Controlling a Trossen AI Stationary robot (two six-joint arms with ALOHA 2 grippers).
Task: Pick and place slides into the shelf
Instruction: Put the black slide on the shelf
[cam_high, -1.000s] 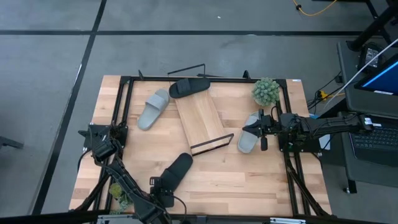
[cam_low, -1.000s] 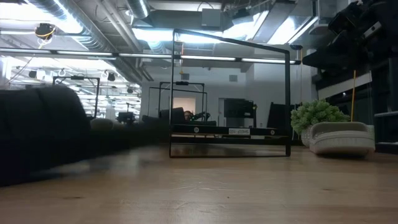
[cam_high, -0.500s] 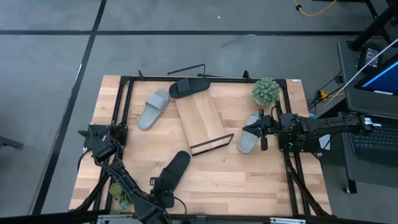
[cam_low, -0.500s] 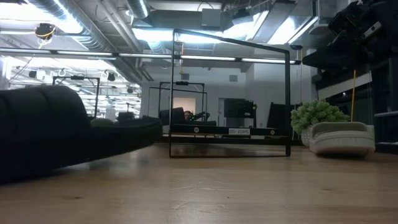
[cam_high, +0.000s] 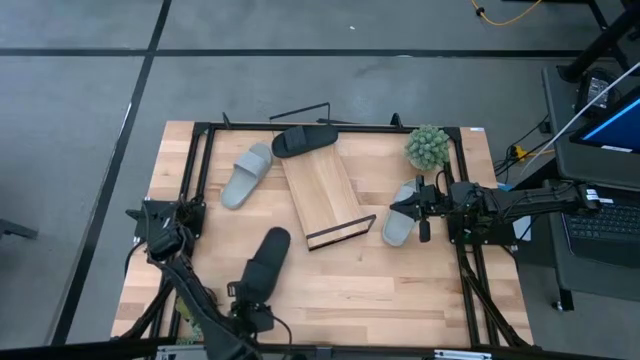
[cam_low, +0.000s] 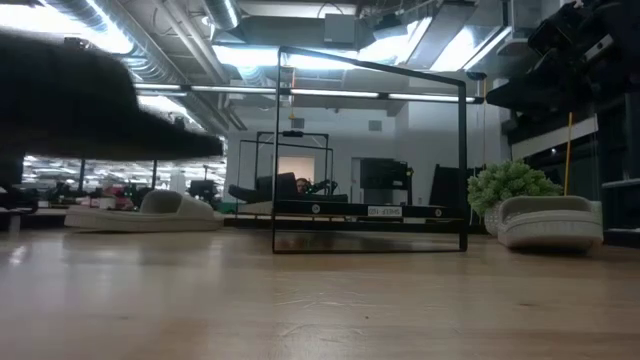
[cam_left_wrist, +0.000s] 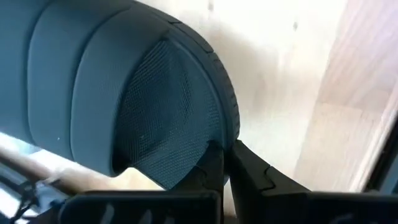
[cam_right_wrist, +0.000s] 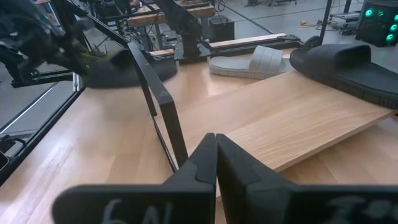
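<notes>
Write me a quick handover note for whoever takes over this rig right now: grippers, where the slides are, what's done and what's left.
Left gripper: shut on the toe edge of a black slide, lifted off the table at the near left.
Right gripper: shut, holding nothing, parked by the right edge next to a grey slide.
Shelf: mid-table; second black slide rests across its far end.
Second grey slide: on the table left of the shelf.
Done: at most one slide on the shelf, lying askew.
Left: place the held black slide, then both grey ones.
</notes>
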